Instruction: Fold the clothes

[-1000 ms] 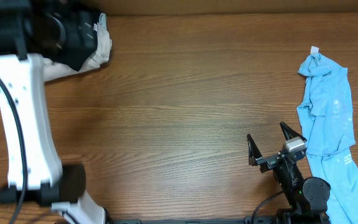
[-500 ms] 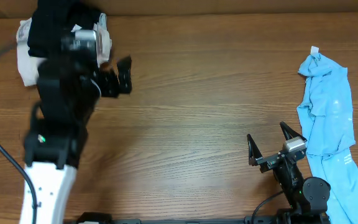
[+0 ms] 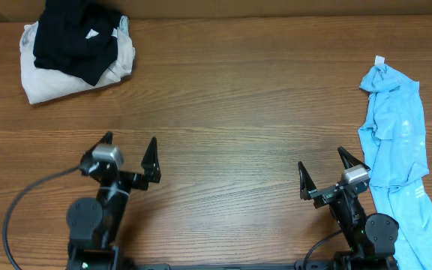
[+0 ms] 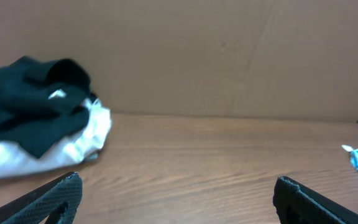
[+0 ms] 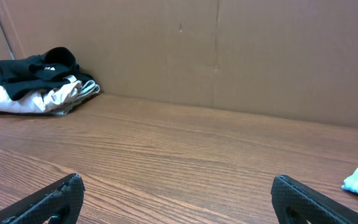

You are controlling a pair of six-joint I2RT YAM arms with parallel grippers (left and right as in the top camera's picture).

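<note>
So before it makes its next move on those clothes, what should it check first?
1. Left gripper open, holding nothing: ok.
2. Right gripper open, holding nothing: ok.
3. Black shirt heaped on the cream garment, far left corner, apart from both grippers: ok.
4. Light blue garment laid flat for folding: not ok, bunched at the right edge.
5. Bare table in the middle for spreading: ok.
6. Light blue garment fully on the table: cannot tell.

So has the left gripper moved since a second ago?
Yes. The left gripper pulled back from the black shirt toward the near edge of the table.
</note>
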